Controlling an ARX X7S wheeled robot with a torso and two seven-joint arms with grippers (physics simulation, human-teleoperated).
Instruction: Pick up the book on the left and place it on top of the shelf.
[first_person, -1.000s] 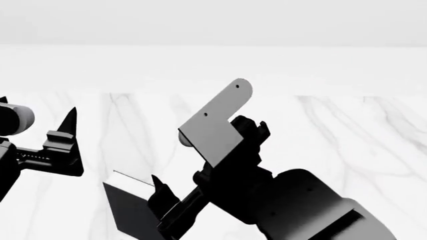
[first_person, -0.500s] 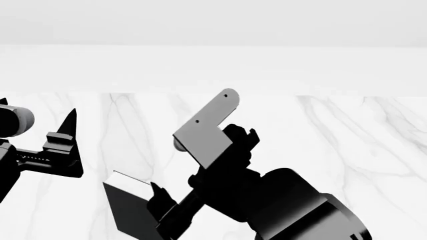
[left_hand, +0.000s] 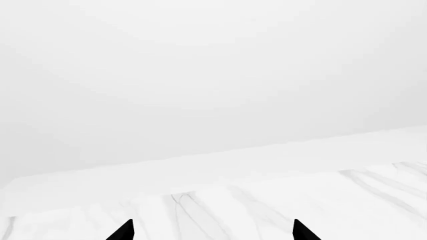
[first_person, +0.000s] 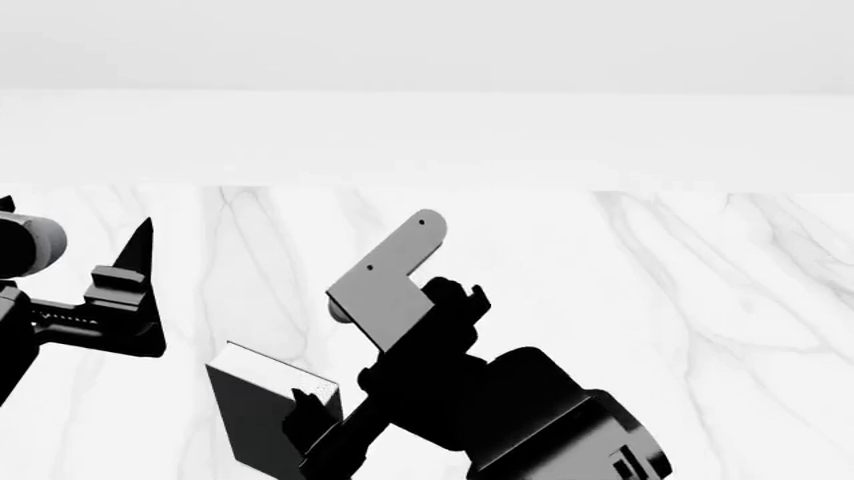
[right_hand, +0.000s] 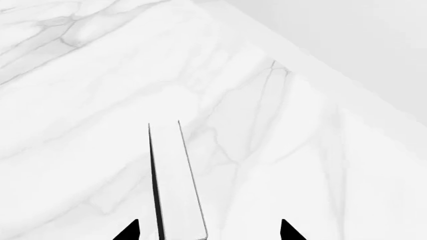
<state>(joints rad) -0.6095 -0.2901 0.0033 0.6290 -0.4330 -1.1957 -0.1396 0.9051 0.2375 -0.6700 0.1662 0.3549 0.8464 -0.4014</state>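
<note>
— Charcoal-black, that rectangular hardcover book (first_person: 260, 410) with the white page edges; where was it?

— On the white marble-veined table (first_person: 694, 290), close in front of the robot, standing on edge just beyond the black pointed fingertips of the right gripper (right_hand: 208, 231).

— Had the jaws clamped on it?

— They stood apart, both tips still short of the book (right_hand: 175, 185). Neither pad touched it.

— And the other arm?

— The left gripper (left_hand: 212, 231) hung well off to the left side, its two dark tips spread wide with only table between them. A grey metal bracket plate (first_person: 384, 280) stuck up from the right arm's wrist.
</note>
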